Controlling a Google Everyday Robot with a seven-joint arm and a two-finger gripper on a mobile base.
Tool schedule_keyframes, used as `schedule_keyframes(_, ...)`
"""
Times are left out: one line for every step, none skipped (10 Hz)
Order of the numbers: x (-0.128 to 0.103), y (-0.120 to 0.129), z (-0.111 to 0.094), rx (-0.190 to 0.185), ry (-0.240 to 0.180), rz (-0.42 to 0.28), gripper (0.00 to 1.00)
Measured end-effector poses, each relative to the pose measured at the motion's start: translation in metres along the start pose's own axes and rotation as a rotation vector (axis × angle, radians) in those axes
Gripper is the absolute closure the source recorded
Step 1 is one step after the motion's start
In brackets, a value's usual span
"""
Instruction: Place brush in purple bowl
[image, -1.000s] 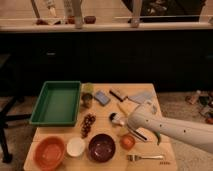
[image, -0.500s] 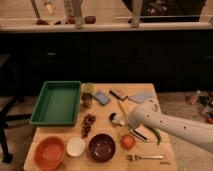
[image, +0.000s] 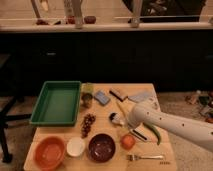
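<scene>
Purple bowl (image: 101, 147) is sitting at the near edge of the wooden table (image: 107, 110).

Brush (image: 116, 118) is lying flat on the table, outside the bowl, up-picture and a little right of it. Its white head is pointing toward the bowl's left-rear side. The dark striped handle is running down-right, and its middle is passing under the arm (image: 170, 126).

White arm is reaching in from the right of the bowl. The gripper (image: 128, 121) is sitting at its tip, just beside the brush head, up-right of the bowl. Whether it is released or clenched cannot be told, because the arm's bulk is covering it.

Other items, placed from the bowl:
- White bowl (image: 75, 146) is sitting just left.
- Orange bowl (image: 49, 151) is sitting farther left.
- Grapes (image: 88, 124) are lying up-left, near.
- Green tray (image: 56, 102) is sitting well up-left.
- Orange fruit (image: 127, 141) is resting just right.
- Fork (image: 145, 157) is lying right and slightly nearer the table edge.
- Green pepper (image: 155, 134) is lying farther right, beside the handle's end.
- Can (image: 87, 95), sponge (image: 101, 97), dark block (image: 118, 94) and cloth (image: 141, 97) are lining the far side of the table, well apart from the bowl.
</scene>
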Motion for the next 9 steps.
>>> schedule_keyframes(-0.0011,0.0004,0.0013,-0.005,0.004,-0.006,0.27)
schedule_keyframes(-0.0011,0.0003,0.0018,-0.008,0.006,-0.008,0.39)
schedule_keyframes(-0.0011,0.0003,0.0021,-0.011,0.011,-0.009,0.5)
schedule_keyframes(-0.0012,0.0001,0.0019,-0.01,0.01,-0.009,0.58)
schedule_keyframes(-0.0032,-0.0002,-0.0009,-0.01,0.007,-0.01,0.7)
schedule_keyframes(-0.0042,-0.0006,-0.0031,-0.009,0.006,-0.014,0.77)
schedule_keyframes(-0.0042,-0.0021,-0.0054,-0.008,0.006,-0.011,0.86)
schedule_keyframes(-0.0016,-0.0005,-0.007,-0.011,0.011,-0.009,0.96)
schedule_keyframes(0.0002,0.0025,-0.0063,-0.015,0.015,-0.011,1.0)
